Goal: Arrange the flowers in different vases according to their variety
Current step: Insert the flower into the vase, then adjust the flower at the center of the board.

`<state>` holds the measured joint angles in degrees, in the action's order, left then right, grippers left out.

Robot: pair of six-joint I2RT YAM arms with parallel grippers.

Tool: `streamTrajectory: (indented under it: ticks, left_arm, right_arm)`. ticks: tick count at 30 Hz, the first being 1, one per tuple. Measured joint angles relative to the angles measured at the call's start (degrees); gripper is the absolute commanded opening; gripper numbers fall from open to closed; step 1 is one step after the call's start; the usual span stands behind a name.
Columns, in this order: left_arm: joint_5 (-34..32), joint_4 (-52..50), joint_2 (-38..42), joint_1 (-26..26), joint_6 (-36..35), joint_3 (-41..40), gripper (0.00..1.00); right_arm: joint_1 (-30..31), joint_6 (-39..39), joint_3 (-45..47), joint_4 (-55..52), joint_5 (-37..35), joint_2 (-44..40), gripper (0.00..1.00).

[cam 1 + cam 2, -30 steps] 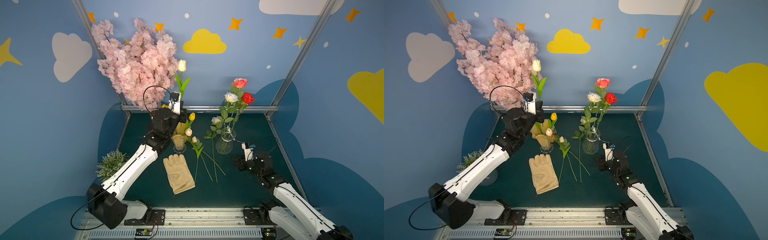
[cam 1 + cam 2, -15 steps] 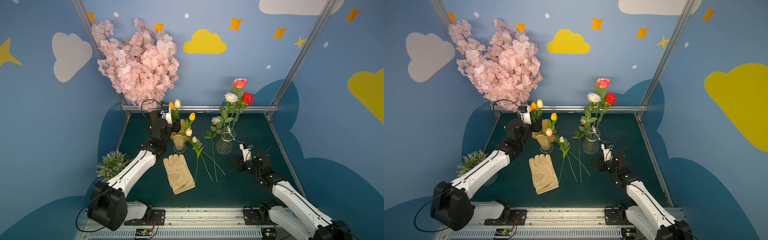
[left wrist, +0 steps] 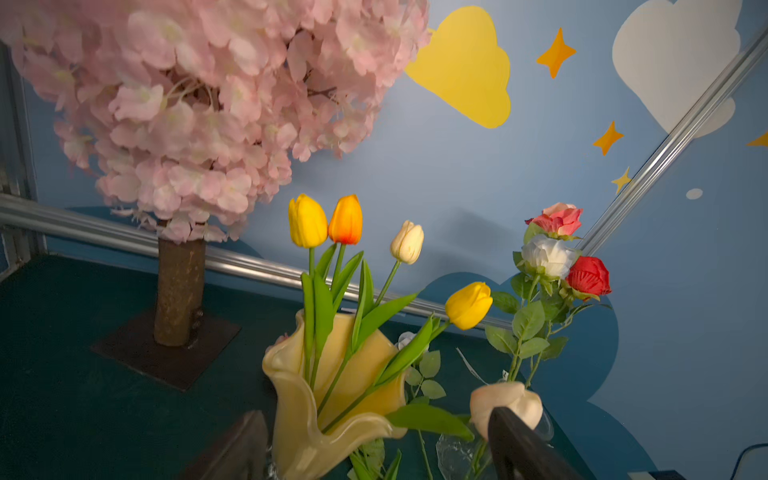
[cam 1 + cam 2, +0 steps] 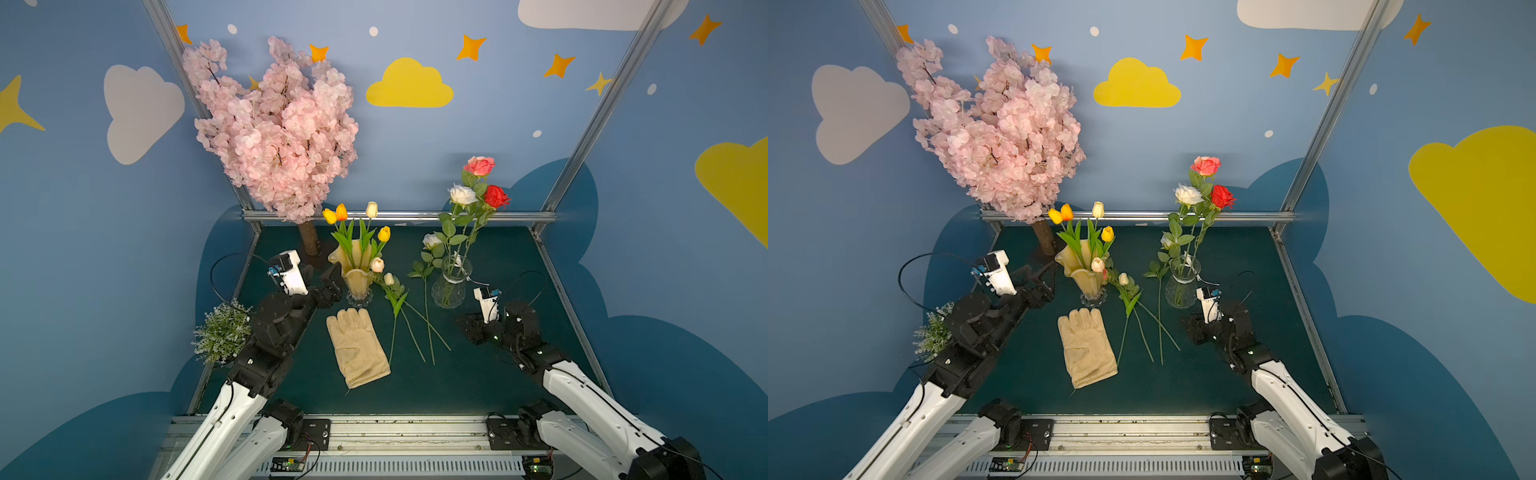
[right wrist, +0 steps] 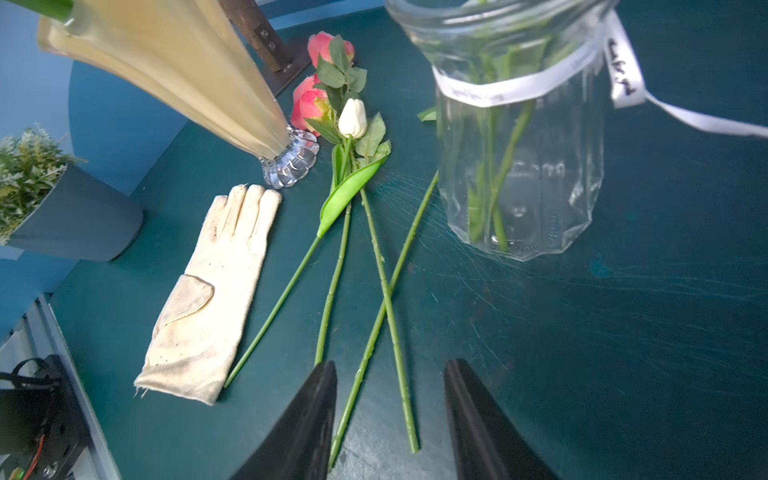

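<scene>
Five tulips (image 4: 341, 212) fill my amber-yellow vase (image 4: 356, 281), the opaque one with the wavy ruffled rim and clear glass foot, standing toward the back of the tabletop (image 4: 478, 382), left of centre. Two yellow, one orange and one cream rise on long green stems, and a cream-pink bud (image 4: 377, 264) droops just beside the rim. To its right stands the clear ribbed glass vase (image 4: 451, 286) with a white ribbon at its neck. It holds three leafy roses (image 4: 479, 165), pink, white and red, their green stems showing through the glass. Between the two vases, on the tabletop with stems fanned toward me, are a cream tulip (image 5: 352, 118), pink roses (image 5: 309, 106) close to the amber vase's foot, and a white rose (image 4: 432, 240) with its head just beside the glass vase. My left claw (image 4: 331, 286) sits just beside the amber vase, jaws wide apart and empty. My right claw (image 5: 390, 363) is low over the cut ends of the loose stems, jaws apart, gripping nothing.
</scene>
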<state>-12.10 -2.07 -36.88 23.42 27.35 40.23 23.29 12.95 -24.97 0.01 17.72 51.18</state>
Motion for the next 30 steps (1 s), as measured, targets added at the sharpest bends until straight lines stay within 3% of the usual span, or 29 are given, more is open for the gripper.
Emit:
streamTrajectory:
  ticks: [4, 15, 30]
  left_arm:
    - [2.01, -2.62, 6.34, 0.15, 4.00, -7.45, 1.00]
    - [1.38, -0.20, 7.13, 0.26, 7.04, -22.18, 1.00]
    - [0.63, 2.99, 2.93, 0.24, 4.98, -23.08, 1.00]
  right_arm:
    - [3.41, -2.05, 0.00, 1.64, 0.39, 0.17, 0.45]
    - [13.11, -7.89, -5.62, 1.86, -0.59, 13.33, 0.42]
    - [17.51, -9.07, -29.64, -11.43, -7.78, 37.92, 0.37]
